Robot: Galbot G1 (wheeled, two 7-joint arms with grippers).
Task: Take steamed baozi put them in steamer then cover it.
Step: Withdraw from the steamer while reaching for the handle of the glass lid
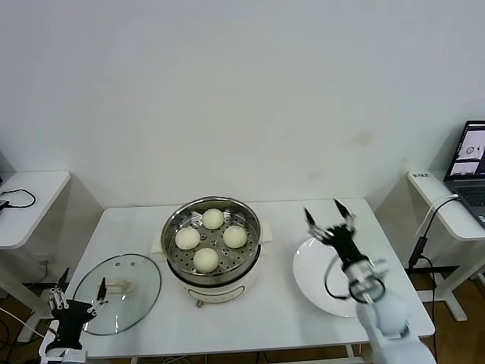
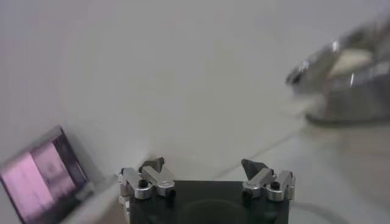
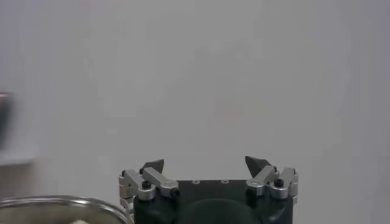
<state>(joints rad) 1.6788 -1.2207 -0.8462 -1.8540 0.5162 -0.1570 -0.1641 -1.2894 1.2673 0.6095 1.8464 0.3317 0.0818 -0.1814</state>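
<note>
The steamer (image 1: 213, 279) stands mid-table with several steamed baozi (image 1: 206, 259) on its perforated tray. The cover (image 1: 136, 299), a clear glass lid with a cream handle, lies flat on the table to the steamer's left. My left gripper (image 1: 82, 279) is open at the cover's near left edge, fingers pointing up and holding nothing. My right gripper (image 1: 322, 212) is open and raised over the far edge of the white plate (image 1: 307, 277). The left wrist view shows open jaws (image 2: 203, 164) and the steamer's shiny rim (image 2: 341, 61). The right wrist view shows open, empty jaws (image 3: 206, 163) and a steel rim (image 3: 55, 204).
The white table (image 1: 136, 220) stands against a plain wall. A side table (image 1: 30, 197) with a cable is at the left. Another side table holds a laptop (image 1: 474, 163) at the right. A blurred purple screen (image 2: 39, 176) shows in the left wrist view.
</note>
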